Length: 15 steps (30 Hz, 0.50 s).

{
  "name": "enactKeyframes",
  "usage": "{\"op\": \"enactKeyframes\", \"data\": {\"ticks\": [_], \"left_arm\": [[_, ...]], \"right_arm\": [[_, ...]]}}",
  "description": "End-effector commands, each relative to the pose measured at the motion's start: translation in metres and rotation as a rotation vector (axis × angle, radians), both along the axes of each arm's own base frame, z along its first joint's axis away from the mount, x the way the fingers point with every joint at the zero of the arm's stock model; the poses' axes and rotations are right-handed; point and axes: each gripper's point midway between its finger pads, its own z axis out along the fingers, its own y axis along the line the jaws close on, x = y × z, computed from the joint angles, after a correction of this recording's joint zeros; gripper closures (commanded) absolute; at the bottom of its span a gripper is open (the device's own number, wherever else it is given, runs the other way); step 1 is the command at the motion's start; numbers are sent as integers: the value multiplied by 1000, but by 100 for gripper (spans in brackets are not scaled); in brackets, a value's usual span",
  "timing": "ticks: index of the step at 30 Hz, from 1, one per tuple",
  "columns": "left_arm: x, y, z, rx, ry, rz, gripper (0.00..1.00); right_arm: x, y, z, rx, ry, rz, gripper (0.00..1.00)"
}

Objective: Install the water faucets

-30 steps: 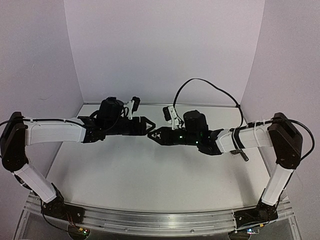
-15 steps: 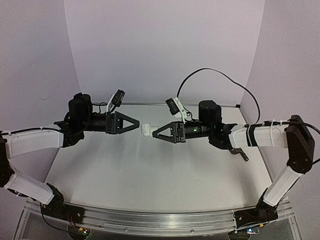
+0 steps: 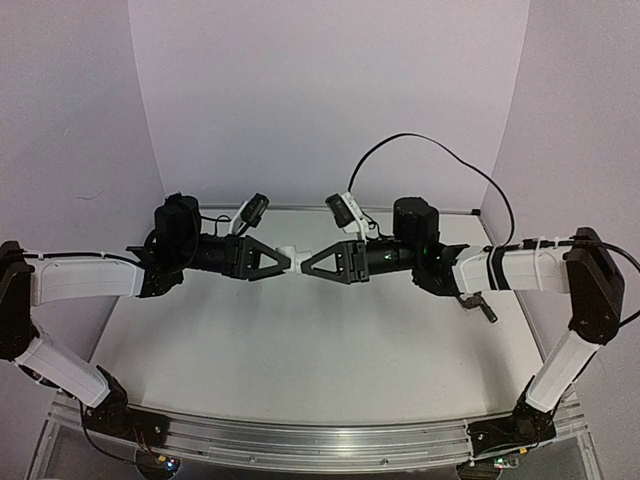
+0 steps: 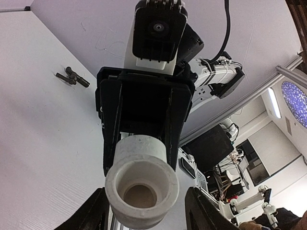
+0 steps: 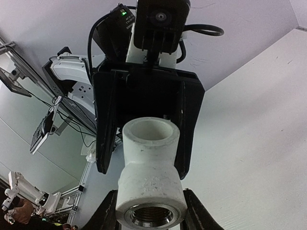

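Currently the white fitting point(image 3: 287, 254) is being clamped by the right pincer point(image 3: 306, 266); the left pincer point(image 3: 279, 263) is not closed on it. A drop is being risked by early release.

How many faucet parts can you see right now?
2: the white fitting in the right claw, and the black tap on the table near the right arm.

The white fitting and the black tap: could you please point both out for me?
white fitting point(image 5: 151, 177), right wrist view, on its outer side wall.
black tap point(image 4: 72, 78), left wrist view, on the middle of its body.
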Motion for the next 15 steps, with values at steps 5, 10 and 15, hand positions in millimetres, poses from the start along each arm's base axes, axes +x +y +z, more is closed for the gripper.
{"op": "enactKeyframes", "data": {"ticks": [5, 10, 15], "left_arm": [[8, -3, 34, -98, -59, 34, 53], [12, -4, 32, -88, -50, 47, 49], [14, -7, 31, -77, -46, 57, 49]], "right_arm": [[2, 6, 18, 60, -58, 8, 100], [2, 7, 17, 59, -58, 9, 100], [3, 8, 18, 60, -60, 8, 100]]}}
